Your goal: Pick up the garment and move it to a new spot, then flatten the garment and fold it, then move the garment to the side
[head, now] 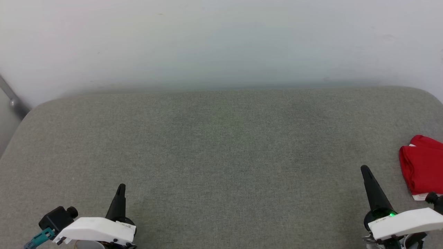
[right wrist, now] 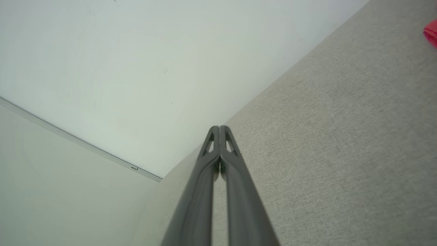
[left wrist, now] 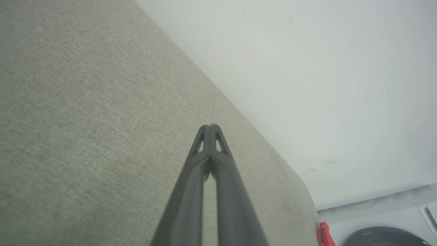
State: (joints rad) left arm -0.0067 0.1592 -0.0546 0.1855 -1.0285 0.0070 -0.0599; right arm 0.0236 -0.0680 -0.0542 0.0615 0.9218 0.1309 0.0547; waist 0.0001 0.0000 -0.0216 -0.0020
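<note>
And there's the shirt [head: 421, 166], solid bright red, with a sliver of white showing at its lower edge. The cushion [head: 221, 155] is a muted grey-green, a fine flecked weave, plain all over. Behind it the wall [head: 221, 41] is flat off-white with a few faint dark specks. The left gripper [head: 120, 188] has matt black fingers, a glossy white shell and a teal plug [head: 41, 238]. The right gripper [head: 365, 170] is the same black and white, with a green light [head: 391, 214] glowing.

You're in a plain room, perhaps for laundry: fabric-covered table [head: 221, 138] against a bare white wall [head: 221, 41], round dark appliance door [left wrist: 379, 238] nearby.
</note>
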